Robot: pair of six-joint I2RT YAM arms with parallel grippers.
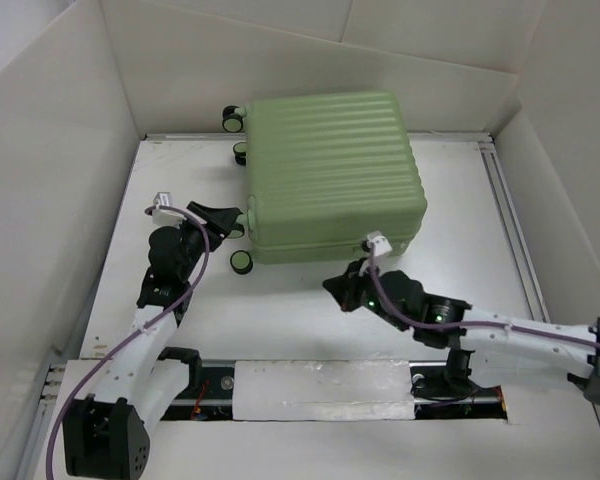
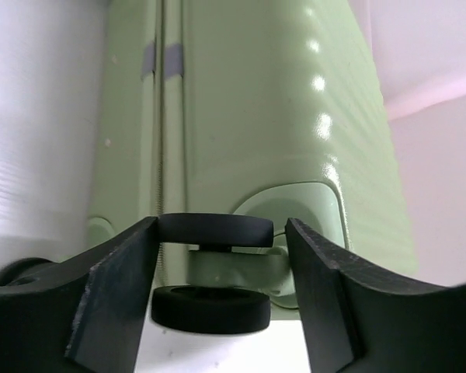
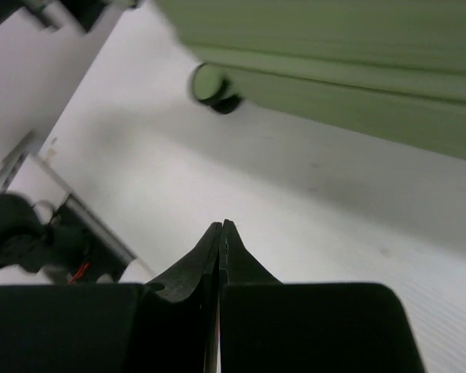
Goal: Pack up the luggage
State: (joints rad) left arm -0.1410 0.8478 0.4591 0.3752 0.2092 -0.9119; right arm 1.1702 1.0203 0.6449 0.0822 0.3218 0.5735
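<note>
luggage [image 1: 330, 175]: a pale green ribbed hard-shell suitcase, closed and lying flat on the far middle of the table, with its wheeled end facing left.
table [image 1: 280, 330]: white, with tall white panels [image 1: 40, 180] around it.
far wheels [image 1: 232, 118]: two small black-and-green casters at the suitcase's far left corner.
near wheel [image 1: 242, 262]: a caster at the near left corner, just below the left arm's fingertips in the top view.
left gripper [image 1: 223, 220]: at the suitcase's near left corner, pointing at the wheeled end. its pincer is apart. in the left wrist view a black caster [image 2: 215, 231] sits between the two dark fingers [image 2: 116, 295], close to the left one, with a gap on the right. a second caster [image 2: 211, 308] shows lower down.
right gripper [image 1: 332, 287]: above bare table just in front of the suitcase's near edge, clear of the shell. its pincer is pressed together with nothing between the tips.
right wrist view: the green shell crosses the top, blurred, with one caster [image 3: 210, 85] at its corner.
</note>
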